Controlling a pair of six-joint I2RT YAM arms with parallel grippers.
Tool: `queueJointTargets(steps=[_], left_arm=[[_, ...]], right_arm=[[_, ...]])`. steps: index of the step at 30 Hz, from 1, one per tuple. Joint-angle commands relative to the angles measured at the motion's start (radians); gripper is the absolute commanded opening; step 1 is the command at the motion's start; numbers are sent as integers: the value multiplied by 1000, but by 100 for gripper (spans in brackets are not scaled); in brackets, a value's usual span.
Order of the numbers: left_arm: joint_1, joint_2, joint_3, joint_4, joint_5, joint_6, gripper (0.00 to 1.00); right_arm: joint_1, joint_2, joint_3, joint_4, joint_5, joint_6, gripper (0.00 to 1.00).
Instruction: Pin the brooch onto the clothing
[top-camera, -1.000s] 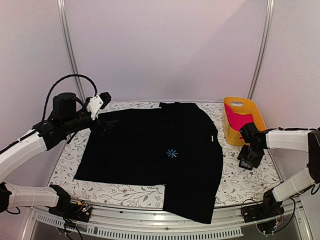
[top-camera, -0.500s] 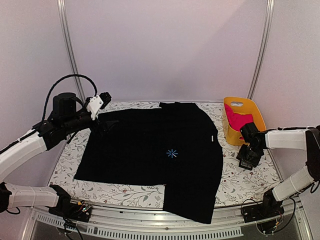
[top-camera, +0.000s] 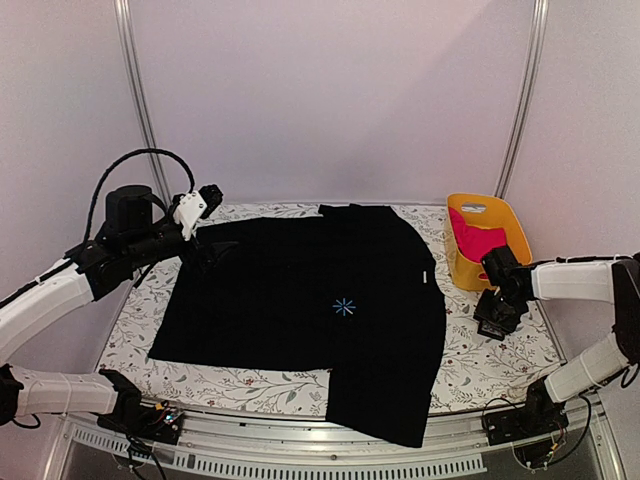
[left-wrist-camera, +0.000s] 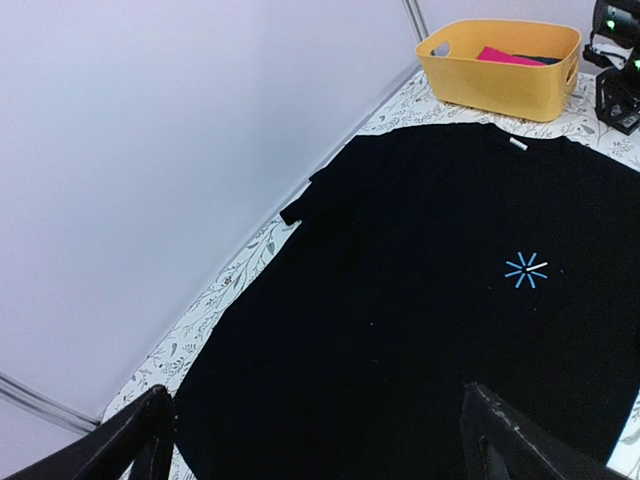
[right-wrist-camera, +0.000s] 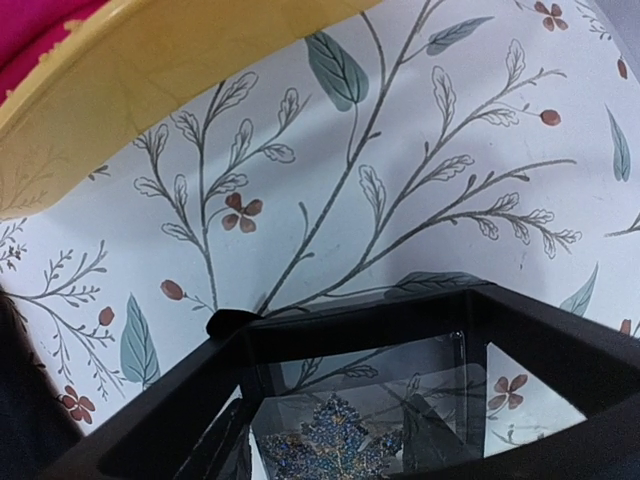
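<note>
The black shirt (top-camera: 300, 290) lies spread flat on the table, its light-blue asterisk print (top-camera: 344, 307) on the chest; it fills the left wrist view (left-wrist-camera: 400, 300). The brooch (right-wrist-camera: 340, 448), a glittery leaf shape, lies inside a small black-framed glass box (right-wrist-camera: 330, 335) beside the yellow basket. My right gripper (top-camera: 497, 318) hangs right over that box. Its fingers show as dark shapes through the glass on either side of the brooch, apart, holding nothing. My left gripper (top-camera: 212, 252) hovers open and empty over the shirt's far left hem corner, fingers (left-wrist-camera: 510, 450) wide apart.
A yellow basket (top-camera: 505, 225) with a bright pink garment (top-camera: 475, 240) stands at the back right, just behind the glass box (top-camera: 493, 322). The floral tablecloth (top-camera: 480, 365) shows around the shirt. One sleeve hangs over the table's near edge (top-camera: 385, 425).
My right gripper has shifted very slightly toward the far side over the glass box. The left arm and the shirt have not moved.
</note>
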Motion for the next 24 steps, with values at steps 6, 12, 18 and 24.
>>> queueJointTargets(steps=[6,12,18,24], left_arm=[[11,-3,-11,14,14,2,100],[11,-7,-13,14,15,2,100],[11,-8,-12,14,16,1,100],[11,-6,-12,13,19,4,100]], right_arm=[[-3,-57,-6,-31,-35,-7,46],[-3,-66,-12,-38,-27,-13,46],[-3,4,-15,-15,-58,-29,52],[-3,33,-16,-9,-59,-43,49]])
